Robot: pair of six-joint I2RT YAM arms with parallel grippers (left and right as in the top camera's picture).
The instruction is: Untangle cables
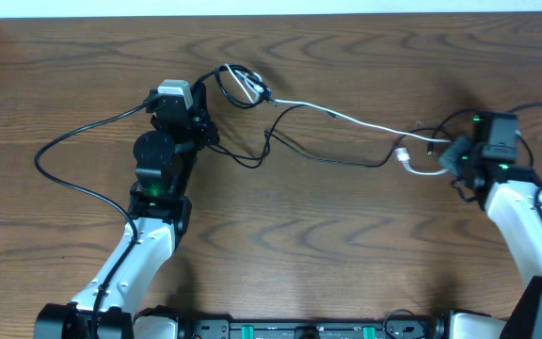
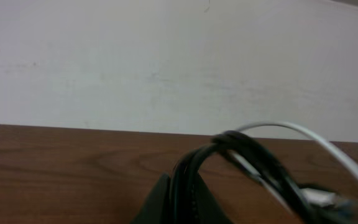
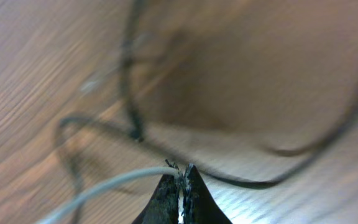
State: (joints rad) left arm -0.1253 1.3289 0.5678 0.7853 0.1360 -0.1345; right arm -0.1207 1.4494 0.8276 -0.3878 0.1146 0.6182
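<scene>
Black and white thin cords, the tangled cables [image 1: 327, 111], lie strung across the brown wooden desk [image 1: 346, 245]. The left gripper [image 2: 182, 194] has its jaws pinching a black cord bundle [image 2: 241, 146]. The right gripper [image 3: 180, 185] has its jaws pressed on the white cord [image 1: 365, 122], apparently to draw the tangle apart.

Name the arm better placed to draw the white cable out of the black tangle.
Right, probably. The right hand is shut on the white cable near its end and can pull away from the tangle. The left hand is shut on the black cables, so it suits anchoring them.
</scene>
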